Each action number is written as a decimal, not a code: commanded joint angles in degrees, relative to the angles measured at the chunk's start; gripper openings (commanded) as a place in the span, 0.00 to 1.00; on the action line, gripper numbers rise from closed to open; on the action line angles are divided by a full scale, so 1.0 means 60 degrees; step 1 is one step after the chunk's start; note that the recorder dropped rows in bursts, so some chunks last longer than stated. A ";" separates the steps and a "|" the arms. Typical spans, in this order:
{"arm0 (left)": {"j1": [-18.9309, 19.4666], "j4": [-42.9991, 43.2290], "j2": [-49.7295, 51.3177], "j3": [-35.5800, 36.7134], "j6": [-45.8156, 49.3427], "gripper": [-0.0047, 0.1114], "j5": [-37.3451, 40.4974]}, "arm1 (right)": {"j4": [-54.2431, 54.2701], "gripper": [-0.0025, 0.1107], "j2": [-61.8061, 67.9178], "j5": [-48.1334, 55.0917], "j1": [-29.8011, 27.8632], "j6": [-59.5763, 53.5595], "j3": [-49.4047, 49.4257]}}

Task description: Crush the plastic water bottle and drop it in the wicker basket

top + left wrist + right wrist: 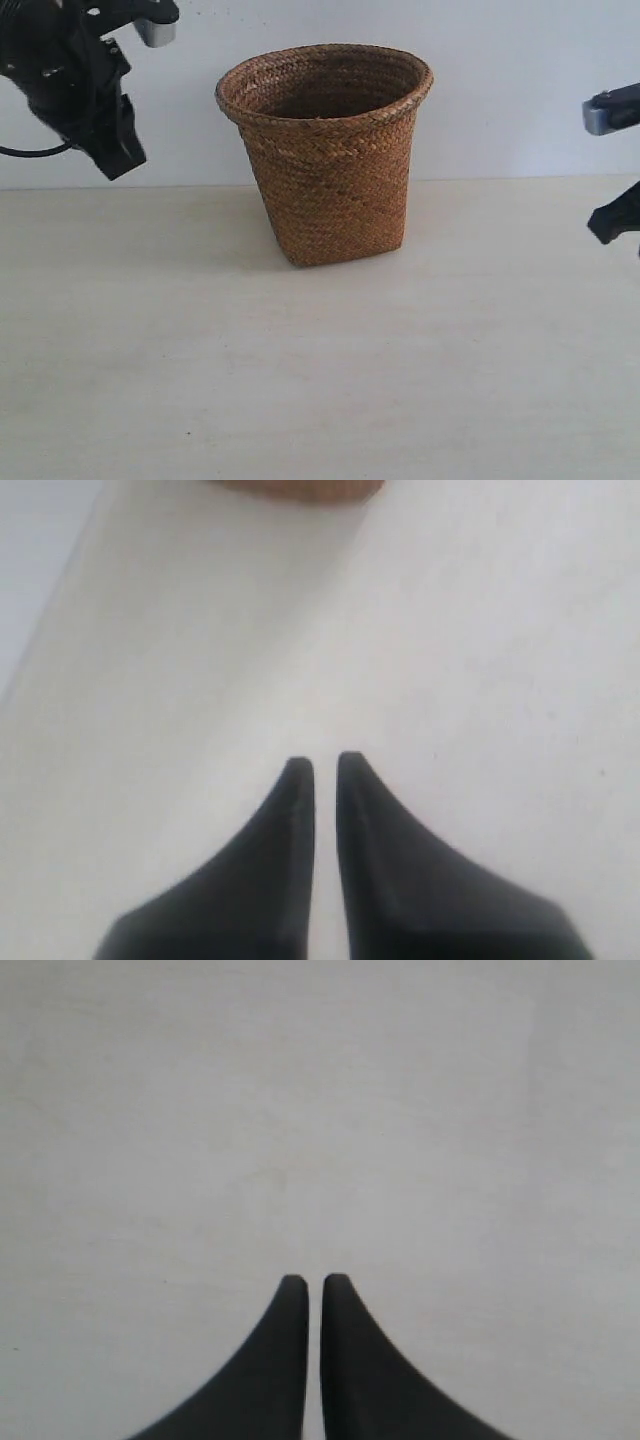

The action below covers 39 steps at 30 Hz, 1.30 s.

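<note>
One wicker basket point(330, 160) stands upright on a pale table point(320, 390), near its far edge and in front of a white wall point(510, 90). It sits between two robot arms and touches neither. The basket's front wall hides its floor from the exterior camera, and only the shadowed upper part of the inside shows past the braided rim. Where the plastic water bottle is cannot be told, since none of the three views shows it.

The left arm point(75, 85) hangs above the table at the upper left, its top cut off by the frame. The right arm point(612, 215) shows only as two dark pieces at the right edge (too little to make out its shape).

Seen from its own wrist camera, the left gripper point(322, 766) has two black fingers point(285, 860) drawn almost together. Only a thin slit separates them, and they pinch nothing over the bare tabletop. A brownish sliver point(300, 488), blurred and clipped by the frame's edge, lies beyond the fingertips and is most likely the foot of the basket.

The right gripper point(314, 1282) has two fingers of its own point(370, 1380), likewise pressed to a hairline gap and holding nothing, with plain table beneath.

The count is one basket, two arms and two grippers, with four fingers in all.
</note>
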 commanded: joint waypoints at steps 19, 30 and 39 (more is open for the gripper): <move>0.0022 0.0242 -0.7180 0.7379 -0.4827 0.08 -0.4795 | -0.0223 0.02 -0.8530 -0.5700 -0.0051 0.1350 0.5441; 0.0022 -0.1080 -0.9927 0.9362 -0.4853 0.08 -0.6304 | 0.0143 0.02 -1.1546 -0.7288 -0.0051 0.1691 0.7058; 0.0022 -0.1341 -1.2053 1.0645 -0.4853 0.08 -0.7058 | 0.0467 0.02 -1.3938 -0.7310 -0.0051 0.1691 0.7843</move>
